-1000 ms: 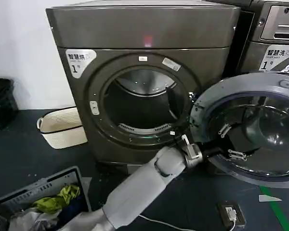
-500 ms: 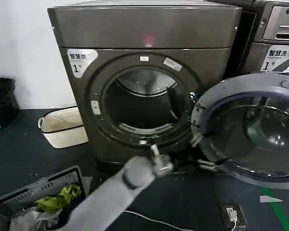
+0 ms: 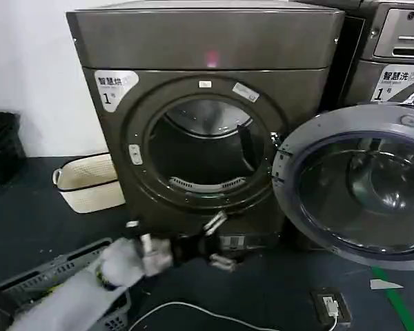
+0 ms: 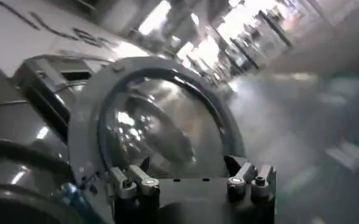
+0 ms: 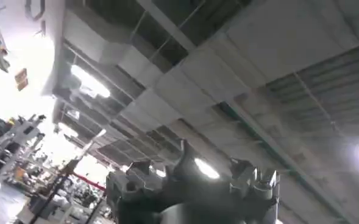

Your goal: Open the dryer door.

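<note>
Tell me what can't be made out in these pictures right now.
- Head view: the dryer door is cut off by the right edge, so its far rim is hidden.
- Head view: the left hand is motion-blurred, low in front of the dryer, apart from the door.
- Head view: the basket's contents sit behind the blurred left arm.
- Right wrist view: the right hand points at the ceiling, so its place relative to the dryer is unknown.

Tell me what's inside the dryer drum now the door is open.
Through the opening, the drum shows bare metal wall and a vent grille at its front lip; no laundry visible. Its lower floor is hidden behind the rim.
</note>
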`<control>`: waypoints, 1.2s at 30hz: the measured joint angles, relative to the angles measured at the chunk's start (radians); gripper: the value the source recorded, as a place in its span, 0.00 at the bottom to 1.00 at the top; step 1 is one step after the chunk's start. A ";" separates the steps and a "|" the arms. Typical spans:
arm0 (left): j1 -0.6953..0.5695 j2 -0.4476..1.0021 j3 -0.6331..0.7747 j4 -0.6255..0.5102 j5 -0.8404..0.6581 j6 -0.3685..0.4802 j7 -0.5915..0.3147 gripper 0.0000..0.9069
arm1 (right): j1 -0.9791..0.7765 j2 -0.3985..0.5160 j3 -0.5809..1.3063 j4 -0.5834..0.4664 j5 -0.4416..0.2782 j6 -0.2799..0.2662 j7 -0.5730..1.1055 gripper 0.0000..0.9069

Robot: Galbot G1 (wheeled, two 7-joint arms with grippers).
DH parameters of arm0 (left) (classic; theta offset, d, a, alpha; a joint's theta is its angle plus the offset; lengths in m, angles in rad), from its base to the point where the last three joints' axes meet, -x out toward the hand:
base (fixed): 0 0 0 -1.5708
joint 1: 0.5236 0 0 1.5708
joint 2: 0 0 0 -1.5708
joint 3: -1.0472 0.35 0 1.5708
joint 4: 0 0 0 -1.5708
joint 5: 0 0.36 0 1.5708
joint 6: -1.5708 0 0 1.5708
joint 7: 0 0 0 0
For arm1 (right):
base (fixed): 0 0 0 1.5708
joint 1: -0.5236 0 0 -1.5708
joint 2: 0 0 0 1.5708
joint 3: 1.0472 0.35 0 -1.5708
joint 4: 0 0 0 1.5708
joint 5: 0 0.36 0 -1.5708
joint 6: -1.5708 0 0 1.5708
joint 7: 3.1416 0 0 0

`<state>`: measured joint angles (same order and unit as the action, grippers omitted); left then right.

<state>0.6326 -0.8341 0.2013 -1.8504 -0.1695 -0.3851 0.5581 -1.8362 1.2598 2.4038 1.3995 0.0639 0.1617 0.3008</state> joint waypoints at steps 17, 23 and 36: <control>0.205 0.420 -0.302 0.023 0.641 -0.436 -0.157 1.00 | 0.031 0.019 -0.074 0.022 0.046 -0.025 -0.005 1.00; 0.197 0.497 -0.316 0.072 0.952 -0.441 -0.233 1.00 | 0.032 0.024 -0.093 0.001 0.077 -0.020 -0.019 1.00; 0.262 0.624 -0.314 0.122 1.570 -0.441 -0.272 1.00 | 0.061 0.014 -0.124 -0.004 0.137 -0.010 -0.058 1.00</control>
<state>0.8944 -0.2102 -0.1131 -1.7282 1.4003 -0.8257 0.2864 -1.7749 1.2741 2.2800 1.3953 0.2009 0.1518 0.2425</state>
